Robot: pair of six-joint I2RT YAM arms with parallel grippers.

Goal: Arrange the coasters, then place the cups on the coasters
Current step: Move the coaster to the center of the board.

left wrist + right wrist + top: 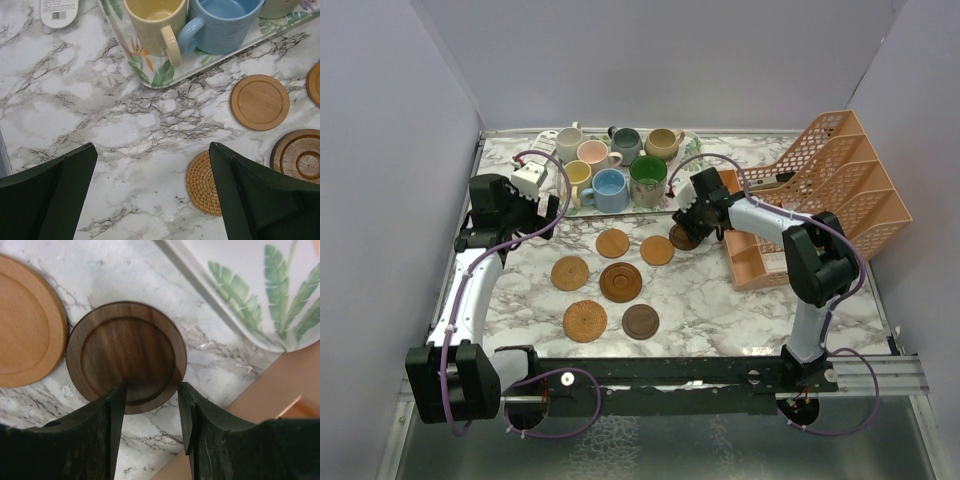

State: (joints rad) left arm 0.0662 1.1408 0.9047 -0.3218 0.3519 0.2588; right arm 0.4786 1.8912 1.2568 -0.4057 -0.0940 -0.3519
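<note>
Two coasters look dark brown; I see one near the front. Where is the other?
In the top view, the dark coaster lies right of centre beneath the right gripper, between a light wooden coaster and the orange rack.

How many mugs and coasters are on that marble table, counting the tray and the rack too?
Ceramic mugs: 7
Round coasters: 7
Leaf-patterned tray: 1
Orange mesh file rack: 1
Total: 16

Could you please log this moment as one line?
left gripper open above table | right gripper open over dark coaster | cups on tray
</note>
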